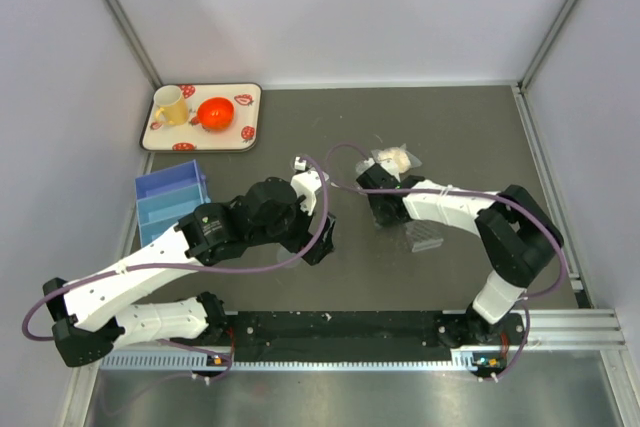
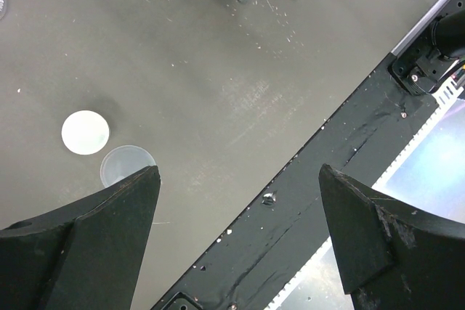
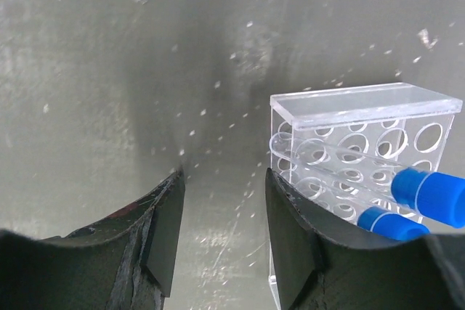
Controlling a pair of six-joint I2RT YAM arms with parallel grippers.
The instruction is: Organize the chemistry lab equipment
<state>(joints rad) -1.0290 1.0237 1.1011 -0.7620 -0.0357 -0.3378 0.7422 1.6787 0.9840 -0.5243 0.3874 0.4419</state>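
Clear plastic labware, both pincers empty
Left pincer (image 2: 238, 179) gapes over the bench (image 2: 218, 70), white cup (image 2: 86, 132) and clear cup (image 2: 125, 163) near one finger; right pincer (image 3: 224, 186), parted, stands beside the tube rack (image 3: 363, 107): likely light, stiff, slippery; pinch across its walls.

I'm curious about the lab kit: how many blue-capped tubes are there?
2. The upper tube lies at the right side of the rack; the lower tube sits just beneath it. Others may be hidden beyond the frame.
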